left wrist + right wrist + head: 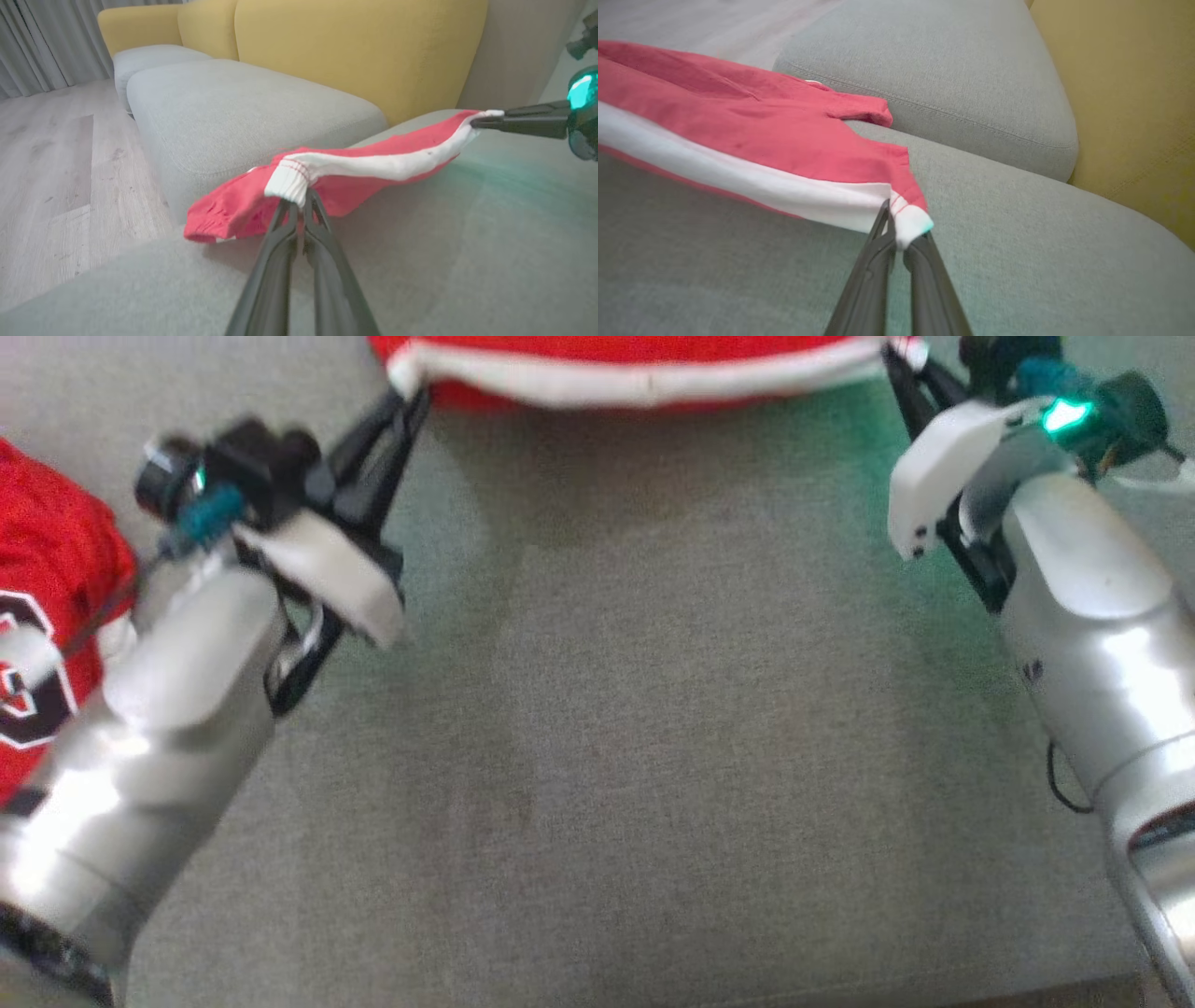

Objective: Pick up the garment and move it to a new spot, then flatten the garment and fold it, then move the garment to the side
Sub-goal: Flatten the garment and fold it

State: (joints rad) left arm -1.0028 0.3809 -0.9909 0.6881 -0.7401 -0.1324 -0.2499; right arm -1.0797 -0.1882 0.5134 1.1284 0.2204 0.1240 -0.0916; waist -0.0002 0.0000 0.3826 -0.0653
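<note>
Garment (373,163) hangs stretched between both sets of fingers: left gripper (299,201) pinches one end of its white band (387,164), right gripper (900,229) the other, each clamped tight on cloth. This looks like the move to a new spot; next, lower it evenly onto the grey cushion (653,728) beneath the fingertips, band taut.

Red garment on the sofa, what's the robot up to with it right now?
The robot holds the red garment with a white stripe by both arms. The left arm has its jaws shut on the ribbed white end, the right arm on the stripe's other end, so the cloth hangs stretched between them over the grey seat cushion. It isn't folded yet. Another red printed garment lies beside the left arm.
</note>
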